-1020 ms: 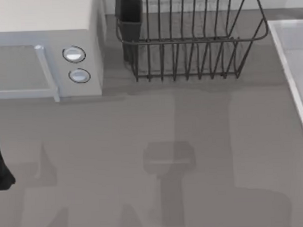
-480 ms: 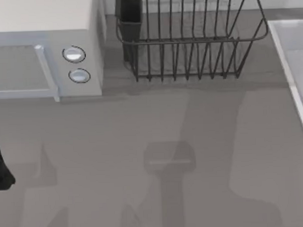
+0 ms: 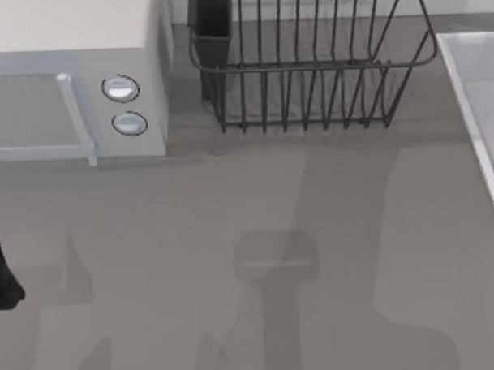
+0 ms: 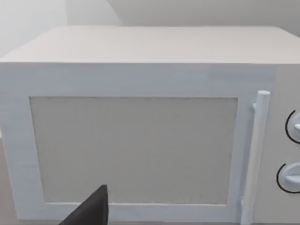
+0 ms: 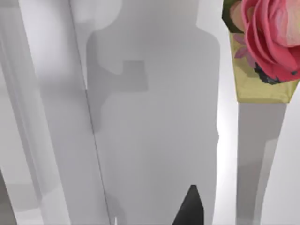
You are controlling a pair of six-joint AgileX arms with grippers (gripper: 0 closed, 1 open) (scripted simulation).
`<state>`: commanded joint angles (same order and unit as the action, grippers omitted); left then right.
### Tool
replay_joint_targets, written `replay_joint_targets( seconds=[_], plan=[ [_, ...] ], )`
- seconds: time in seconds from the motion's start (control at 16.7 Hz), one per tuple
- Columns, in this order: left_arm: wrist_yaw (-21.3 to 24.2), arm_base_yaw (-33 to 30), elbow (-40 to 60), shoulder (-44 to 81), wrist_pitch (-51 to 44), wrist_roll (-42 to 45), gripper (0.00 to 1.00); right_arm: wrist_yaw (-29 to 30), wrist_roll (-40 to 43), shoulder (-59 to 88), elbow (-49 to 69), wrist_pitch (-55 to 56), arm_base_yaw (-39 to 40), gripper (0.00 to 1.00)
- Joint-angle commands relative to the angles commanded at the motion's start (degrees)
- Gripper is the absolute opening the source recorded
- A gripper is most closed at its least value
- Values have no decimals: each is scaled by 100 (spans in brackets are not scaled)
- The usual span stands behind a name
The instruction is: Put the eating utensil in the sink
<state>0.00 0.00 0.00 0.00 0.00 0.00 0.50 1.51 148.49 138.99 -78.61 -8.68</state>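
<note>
Right arm over sink [image 3: 479,96] at counter's right, left arm [image 3: 0,267] parked; both jaws' state unclear; utensil unseen

White boxy microwave [image 4: 140,136] facing the camera, pale grey window panel [image 4: 133,150] in its door, white vertical bar handle [image 4: 255,154] beside it, two round knobs [image 4: 293,152] at the edge, dark gripper fingertip [image 4: 91,211] in front.

The grey table [image 3: 232,234] carries a white microwave [image 3: 73,77] just ahead of the left gripper [image 3: 0,275] — a dark wire dish rack [image 3: 308,69] stands farther off, and the sink [image 3: 479,96] farthest.
</note>
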Motion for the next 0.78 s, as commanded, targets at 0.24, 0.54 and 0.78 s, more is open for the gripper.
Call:
replay_joint_targets(
  seconds=[0.24,0.54,0.78],
  plan=[
    [0,0,0,0,0,0,100,0,0,0,0,0,0,75],
    [0,0,0,0,0,0,100,0,0,0,0,0,0,100],
    [0,0,0,0,0,0,100,0,0,0,0,0,0,100]
  ],
)
